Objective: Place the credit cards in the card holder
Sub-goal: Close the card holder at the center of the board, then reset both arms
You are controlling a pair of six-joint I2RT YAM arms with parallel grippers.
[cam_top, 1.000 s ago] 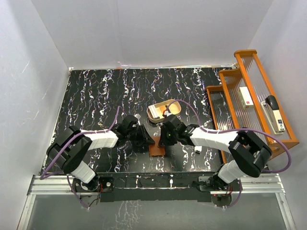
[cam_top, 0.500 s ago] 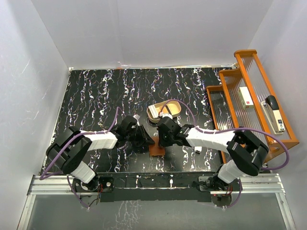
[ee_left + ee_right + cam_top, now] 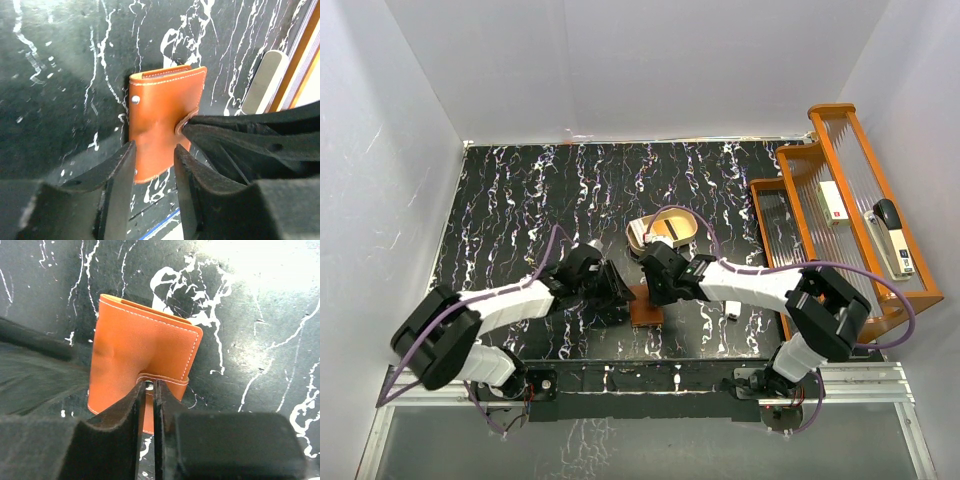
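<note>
Right gripper [image 3: 150,388] nearly closed, pinching the strap tab of the card holder [image 3: 142,342]. Card holder folded shut, flat on the bench [image 3: 260,355] between the two grippers. Left gripper [image 3: 154,157] jaws parted, poised at the card holder's opposite edge, gripping nothing.

Right pincer [image 3: 149,386] bars card holder [image 3: 145,352]; tray [image 3: 692,232] behind.

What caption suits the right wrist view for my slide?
Right gripper pinching the strap of the closed brown card holder.
</note>
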